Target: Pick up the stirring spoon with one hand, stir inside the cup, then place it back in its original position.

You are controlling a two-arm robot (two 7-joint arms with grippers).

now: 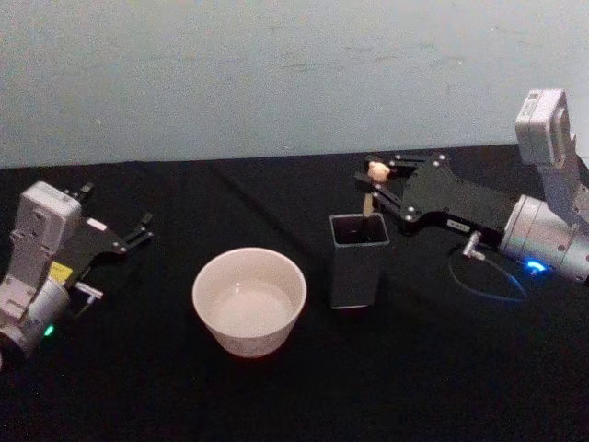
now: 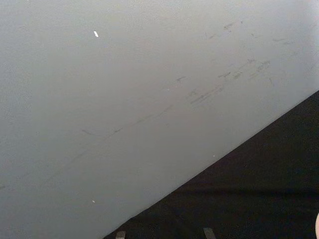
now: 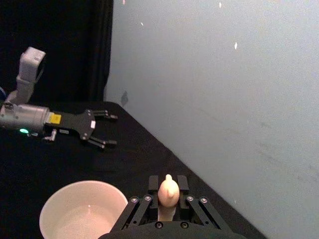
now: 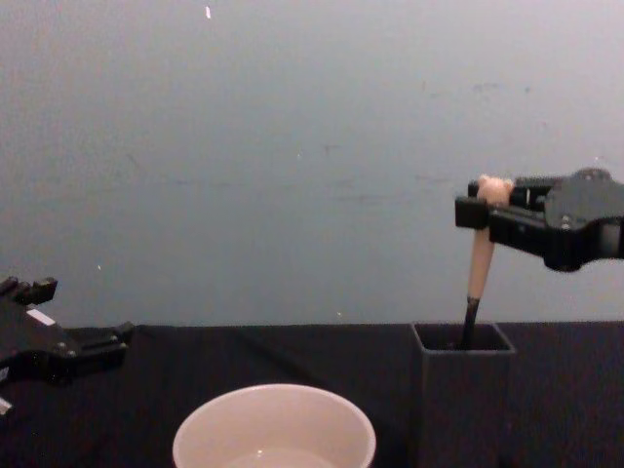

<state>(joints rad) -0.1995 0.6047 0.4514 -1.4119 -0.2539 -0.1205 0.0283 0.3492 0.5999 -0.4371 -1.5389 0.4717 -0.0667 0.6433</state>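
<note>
One stirring spoon (image 4: 479,255) stands tilted in the dark holder (image 1: 359,262), its lower end inside (the bowl is hidden). We see the right gripper (image 4: 475,211) pinching the handle just under the bear head; the right wrist view shows the head between its fingers (image 3: 183,185). The cream cup (image 1: 248,300) sits beside the holder on the black table (image 1: 414,387). The left gripper (image 1: 138,230) rests spread at the table's left.

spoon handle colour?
Beige, on the stirring spoon, with a dark lower shaft; clearest in the chest view.
</note>
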